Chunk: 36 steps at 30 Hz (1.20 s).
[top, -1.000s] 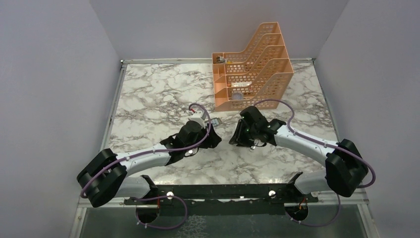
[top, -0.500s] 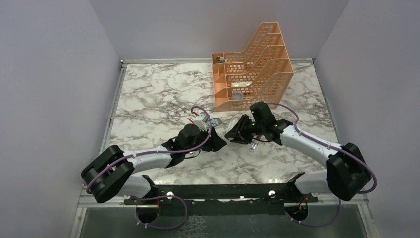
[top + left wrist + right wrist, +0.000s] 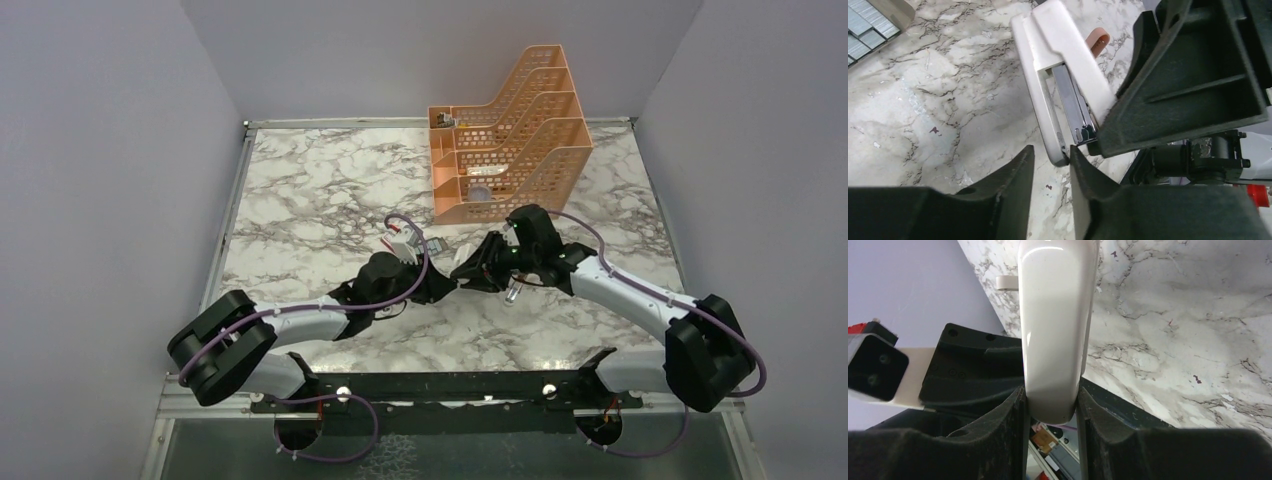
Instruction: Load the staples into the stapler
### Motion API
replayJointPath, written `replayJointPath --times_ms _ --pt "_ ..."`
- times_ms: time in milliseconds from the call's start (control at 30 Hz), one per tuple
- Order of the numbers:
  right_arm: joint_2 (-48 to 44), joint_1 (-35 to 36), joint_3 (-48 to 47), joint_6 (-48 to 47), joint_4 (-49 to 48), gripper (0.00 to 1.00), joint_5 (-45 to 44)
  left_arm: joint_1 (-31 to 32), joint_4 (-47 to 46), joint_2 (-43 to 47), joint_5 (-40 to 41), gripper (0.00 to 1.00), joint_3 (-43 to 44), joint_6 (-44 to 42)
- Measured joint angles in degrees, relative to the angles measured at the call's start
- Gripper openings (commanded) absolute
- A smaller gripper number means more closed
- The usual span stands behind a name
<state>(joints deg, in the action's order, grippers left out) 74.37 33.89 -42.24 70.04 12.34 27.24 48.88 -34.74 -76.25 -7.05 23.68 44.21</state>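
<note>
The right pincer [image 3: 1052, 390] is clamped on the sides of the white plastic stapler [image 3: 1055, 315], holding it over the middle of the marble-patterned tabletop [image 3: 938, 110]. The left pincer [image 3: 1050, 152] stands narrowly apart at the tip of the stapler's base (whether it actually pinches it, I cannot tell). The thin grey metal staple strips [image 3: 863, 30] lie on the tabletop to the stapler's left, apart from it.
</note>
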Motion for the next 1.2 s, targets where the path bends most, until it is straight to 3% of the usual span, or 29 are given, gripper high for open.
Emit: replayJointPath --times_ms 233,733,1200 --pt "-2.32 -2.05 0.0 -1.44 1.99 0.27 1.9 -0.09 -1.22 -0.48 1.07 0.0 -1.64 0.17" --pt "-3.93 -11.61 -2.36 -12.2 12.61 0.3 -2.19 0.35 -1.22 -4.39 0.66 0.0 -2.86 -1.53" --pt "1.62 -12.9 -7.17 -21.55 13.92 0.35 -10.49 2.67 -1.38 -6.99 -1.11 0.0 -1.55 -2.89"
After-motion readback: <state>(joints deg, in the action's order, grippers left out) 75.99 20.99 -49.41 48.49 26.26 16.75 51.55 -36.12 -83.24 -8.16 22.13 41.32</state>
